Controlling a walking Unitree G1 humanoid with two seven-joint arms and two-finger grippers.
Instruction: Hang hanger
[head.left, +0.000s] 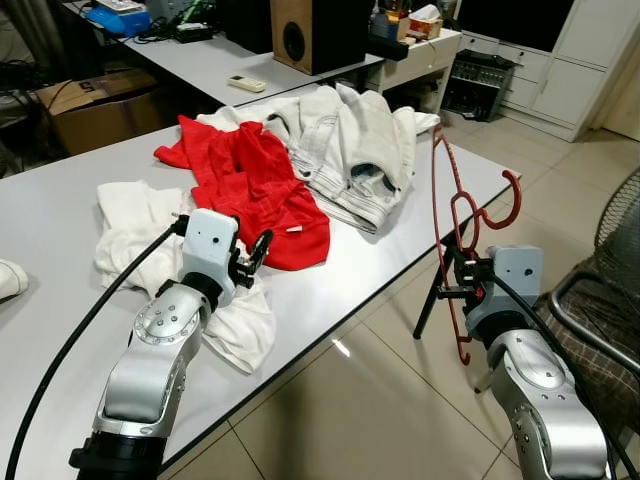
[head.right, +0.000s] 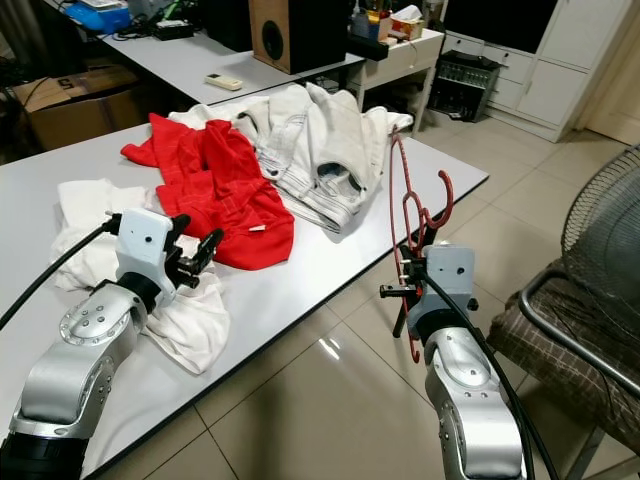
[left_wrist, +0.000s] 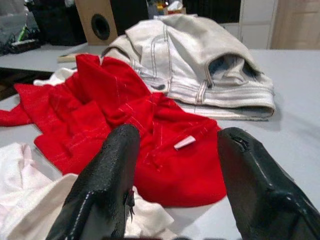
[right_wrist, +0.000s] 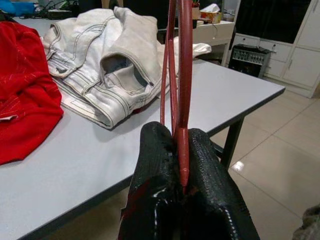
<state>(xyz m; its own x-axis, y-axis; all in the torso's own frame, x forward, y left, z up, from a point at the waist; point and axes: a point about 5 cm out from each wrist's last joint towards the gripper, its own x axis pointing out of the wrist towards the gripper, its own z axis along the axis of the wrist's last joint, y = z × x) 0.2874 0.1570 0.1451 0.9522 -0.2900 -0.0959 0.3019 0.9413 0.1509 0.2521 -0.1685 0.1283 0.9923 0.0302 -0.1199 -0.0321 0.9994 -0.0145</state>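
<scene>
The right gripper (head.left: 458, 278) squeezed a thin red wire hanger (head.left: 452, 212) at three o'clock off the grey tabletop (head.left: 360, 262). The left gripper (head.left: 255, 258) stood open over a red cloth shirt (head.left: 250, 185).

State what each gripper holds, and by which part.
Right gripper: red hanger, clamped on its wire body below the hook. Left gripper: nothing, open over the red shirt.

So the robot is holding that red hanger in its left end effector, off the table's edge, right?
Not quite: the red hanger is clamped in the right end effector, as the right wrist view shows. The left end effector is open above the red garment.
</scene>
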